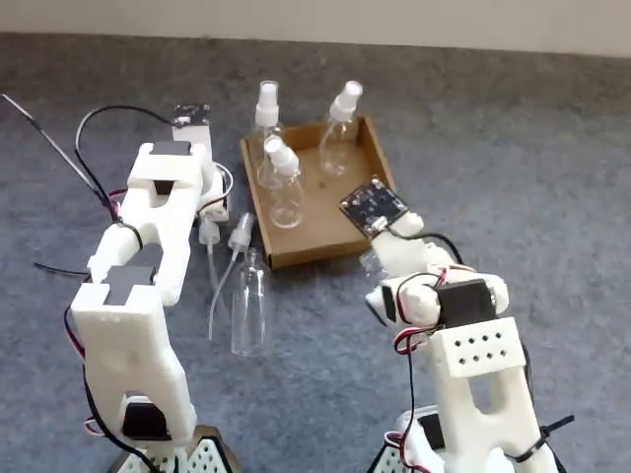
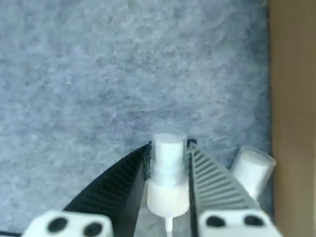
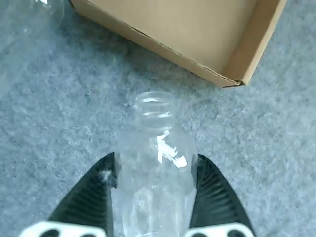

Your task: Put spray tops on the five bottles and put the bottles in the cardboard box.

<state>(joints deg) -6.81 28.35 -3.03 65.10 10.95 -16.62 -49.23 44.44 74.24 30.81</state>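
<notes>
A grey, felt-like carpet (image 1: 513, 148) covers the whole work surface, and a pale wall strip (image 1: 444, 20) runs along its far edge. The shallow cardboard box (image 1: 383, 158) sits between the two grippers. Its near corner is just ahead of the right gripper (image 3: 154, 159) and one side wall runs close beside the left gripper (image 2: 169, 145).

Three capped bottles stand at the box. Two (image 1: 340, 143) (image 1: 286, 192) are plainly inside it. I cannot tell whether the third (image 1: 266, 123), at the far left corner, is inside or just behind.

The right gripper's jaws are clamped on the body of an uncapped bottle (image 3: 154, 148), its open neck pointing toward the box. Another uncapped bottle (image 1: 248, 301) lies on the carpet between the grippers, nearer the left one.

The left gripper is closed narrowly around a white spray top (image 2: 168, 173). A second spray top (image 2: 252, 168) lies just beside that gripper, between it and the box wall.
</notes>
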